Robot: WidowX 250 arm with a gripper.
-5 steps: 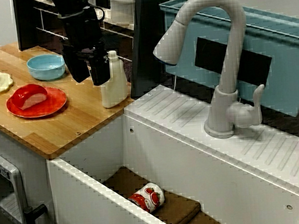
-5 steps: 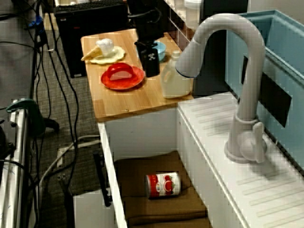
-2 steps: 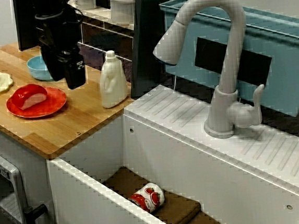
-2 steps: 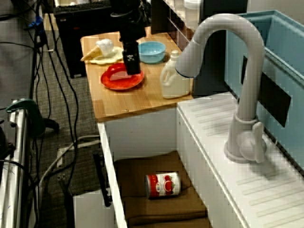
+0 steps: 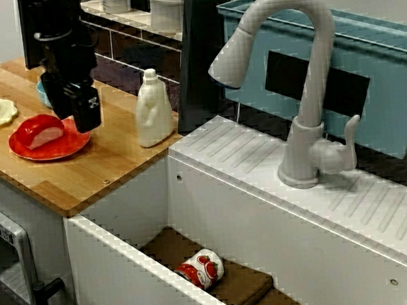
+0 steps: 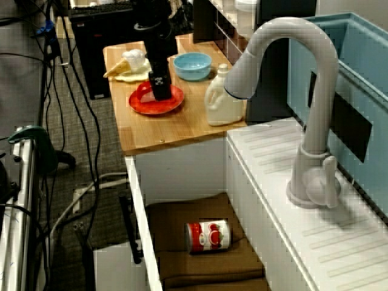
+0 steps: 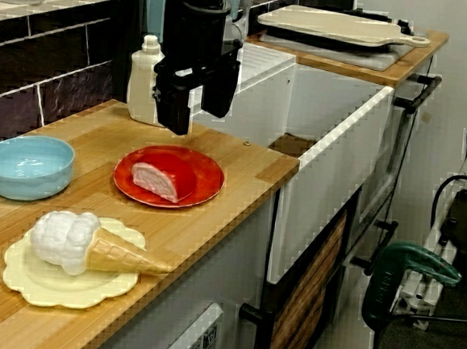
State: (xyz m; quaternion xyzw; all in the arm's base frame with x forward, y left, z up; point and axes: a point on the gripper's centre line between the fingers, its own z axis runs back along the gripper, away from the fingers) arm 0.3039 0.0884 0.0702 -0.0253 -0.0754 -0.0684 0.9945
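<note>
**Fingers.** Two black fingers point(image 7: 175, 109) hang from the dark arm point(image 7: 192, 26), pointing straight down. They stand well apart with a clear gap between them, and nothing is held or touched. In the view from the bench end they sit at 12 o'clock of the red plate point(image 7: 204, 190), over its far rim and clear above it. In the view along the sink they overlap the plate, so their exact height over it cannot be told.

**Nearest item.** A pink food slice point(image 7: 159, 180) lies on the red plate, slightly toward 9 o'clock of the plate's centre. It is a thick wedge with a pale pink, faintly mottled cut face. In the view across the sink a glossy red rind arches over its top. It lies flat and is apart from the fingers.

**Surroundings, view from the bench end.**
- The plate rests on the wooden bench point(image 7: 246, 163), near its front edge.
- A light blue bowl point(image 7: 25, 166) stands at 9 o'clock of the plate, apart from it.
- A toy ice cream cone point(image 7: 90, 246) lies on its side on a pale yellow plate point(image 7: 31, 284) at 7 o'clock.
- A white bottle point(image 7: 144, 78) stands upright at 11 o'clock, against the dark tiled wall.

**Sink.** A red-and-white tin can point(image 6: 208, 236) lies on its side on a brown cloth point(image 6: 182, 221) in the white basin. A grey tap point(image 5: 304, 79) arches over the basin.
</note>
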